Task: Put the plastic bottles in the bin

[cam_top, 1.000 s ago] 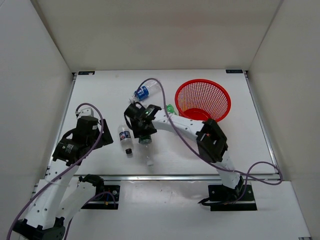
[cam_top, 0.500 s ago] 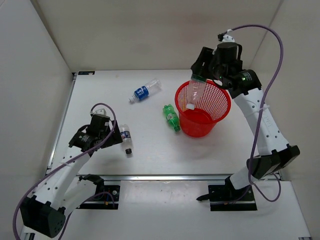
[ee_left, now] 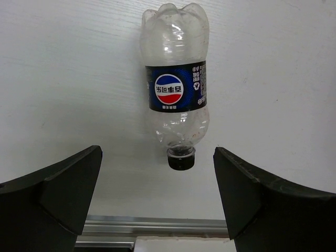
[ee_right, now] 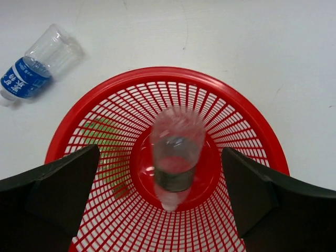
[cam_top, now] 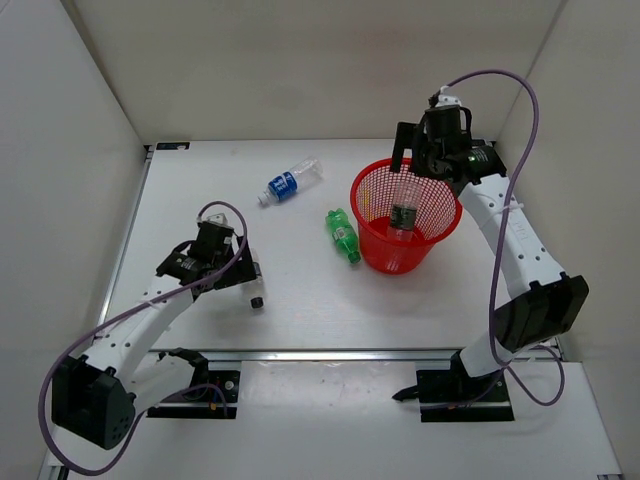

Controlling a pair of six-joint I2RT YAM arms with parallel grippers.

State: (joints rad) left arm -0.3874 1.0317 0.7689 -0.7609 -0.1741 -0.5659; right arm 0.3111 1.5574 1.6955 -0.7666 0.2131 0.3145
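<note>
Bottle of clear plastic (ee_right: 176, 152) is seen inside round red mesh bin (ee_right: 173, 71) under spread right end effector (ee_right: 160, 181); left of bin, spread left end effector (ee_left: 156, 152) should be closed on dark-labelled bottle (ee_left: 176, 92).

This is a robotics lab test cell. A white table (cam_top: 300, 310) is boxed in by plain white panels (cam_top: 320, 70) at 9, 12 and 3 o'clock (blank as a light box). At 6 o'clock the left arm (cam_top: 150, 310) and right arm (cam_top: 520, 250) rise from black base plates (cam_top: 480, 388) fixed by an aluminium rail (cam_top: 330, 353), with purple cables (cam_top: 500, 71) looping free. A few plastic bottles (cam_top: 291, 182) and a red mesh bin (cam_top: 395, 258) at 1 o'clock are the props.
</note>
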